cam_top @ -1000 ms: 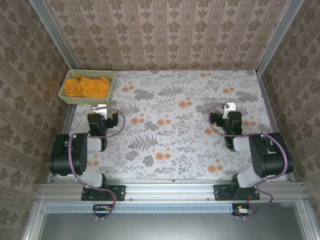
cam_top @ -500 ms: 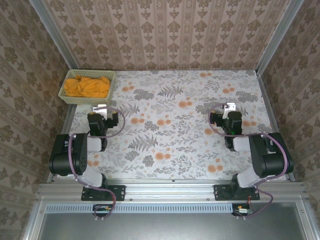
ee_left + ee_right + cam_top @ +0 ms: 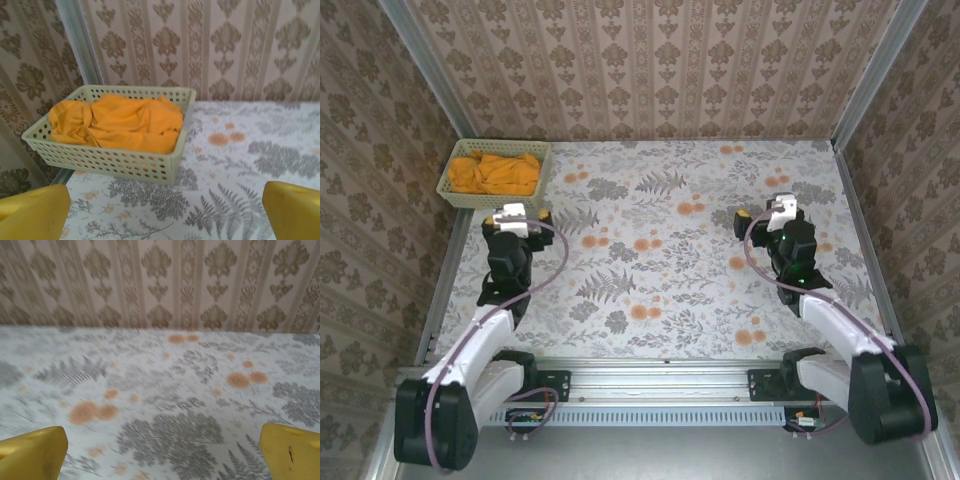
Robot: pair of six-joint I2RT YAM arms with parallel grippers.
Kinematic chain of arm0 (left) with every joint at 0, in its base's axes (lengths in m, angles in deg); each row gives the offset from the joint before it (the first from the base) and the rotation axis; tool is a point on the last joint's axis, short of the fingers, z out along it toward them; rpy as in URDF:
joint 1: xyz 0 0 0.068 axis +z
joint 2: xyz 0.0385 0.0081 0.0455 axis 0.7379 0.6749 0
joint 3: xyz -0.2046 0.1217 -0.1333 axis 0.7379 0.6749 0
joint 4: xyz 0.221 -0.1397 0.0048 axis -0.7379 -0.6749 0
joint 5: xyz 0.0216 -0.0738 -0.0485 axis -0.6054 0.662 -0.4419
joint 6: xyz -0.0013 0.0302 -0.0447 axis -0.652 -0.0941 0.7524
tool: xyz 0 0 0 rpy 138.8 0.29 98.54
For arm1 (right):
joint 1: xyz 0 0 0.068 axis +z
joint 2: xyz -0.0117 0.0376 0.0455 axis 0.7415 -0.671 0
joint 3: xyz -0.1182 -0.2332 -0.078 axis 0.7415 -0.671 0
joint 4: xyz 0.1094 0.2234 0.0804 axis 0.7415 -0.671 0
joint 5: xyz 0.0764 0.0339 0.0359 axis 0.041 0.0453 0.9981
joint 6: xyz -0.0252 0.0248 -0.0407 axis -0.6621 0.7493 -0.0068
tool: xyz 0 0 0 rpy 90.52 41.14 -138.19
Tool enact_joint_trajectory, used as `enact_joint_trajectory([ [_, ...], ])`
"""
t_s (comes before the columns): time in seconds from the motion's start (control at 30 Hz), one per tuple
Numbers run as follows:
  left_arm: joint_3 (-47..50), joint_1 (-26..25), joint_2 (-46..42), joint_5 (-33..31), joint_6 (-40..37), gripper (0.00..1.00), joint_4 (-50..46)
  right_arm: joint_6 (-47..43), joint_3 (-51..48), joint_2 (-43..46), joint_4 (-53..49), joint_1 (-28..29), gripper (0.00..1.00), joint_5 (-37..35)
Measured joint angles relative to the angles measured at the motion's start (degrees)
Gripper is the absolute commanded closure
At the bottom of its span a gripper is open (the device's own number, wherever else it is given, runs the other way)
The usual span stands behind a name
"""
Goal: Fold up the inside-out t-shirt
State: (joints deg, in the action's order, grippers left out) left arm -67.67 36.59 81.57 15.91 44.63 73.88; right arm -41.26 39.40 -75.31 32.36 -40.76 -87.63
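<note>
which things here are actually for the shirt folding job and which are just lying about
For the job: the inside-out t-shirt, bunched up orange in the basket; the left gripper and right gripper, both open and empty.

Just there: the pale green mesh basket holding the shirt; the floral table cover.

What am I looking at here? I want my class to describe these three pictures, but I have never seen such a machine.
These are two robot arms bolted at the near edge of a flower-patterned table. One picture looks down from above. The other two come from a camera on each wrist, so the yellow fingers in their bottom corners are that arm's own. The left pincer and the right pincer are both open and hold nothing. An orange t-shirt lies crumpled in a pale green basket at the table's far left corner, waiting to be folded.
</note>
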Motion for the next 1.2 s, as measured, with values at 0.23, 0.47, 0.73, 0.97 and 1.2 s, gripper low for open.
enact_joint_trajectory([
  [0.23, -23.2, 1.9, 7.8, -2.4, 17.7, 0.0, -29.0, 18.6, 9.7, 12.5, -19.0, -1.1, 0.0, -0.3],
  [0.47, -26.1, 10.5, 12.6, 9.2, 27.8, 0.0, -29.9, 26.3, 2.4, 19.6, -22.2, -2.7, 0.0, 3.1],
  [0.73, -47.1, 11.8, 36.7, 13.5, 29.4, 0.0, -34.2, 25.1, 4.7, 10.9, -25.2, -2.6, 0.0, 8.6],
  [0.97, -80.5, 12.3, 63.7, 7.9, 29.7, 0.0, -52.5, 23.9, 6.0, 2.4, -26.2, -1.2, 0.0, 10.1],
  [1.2, -99.4, 14.2, 80.2, 4.9, 31.2, 0.0, -65.5, 23.5, 6.0, 2.1, -26.1, -0.4, 0.0, 10.1],
])
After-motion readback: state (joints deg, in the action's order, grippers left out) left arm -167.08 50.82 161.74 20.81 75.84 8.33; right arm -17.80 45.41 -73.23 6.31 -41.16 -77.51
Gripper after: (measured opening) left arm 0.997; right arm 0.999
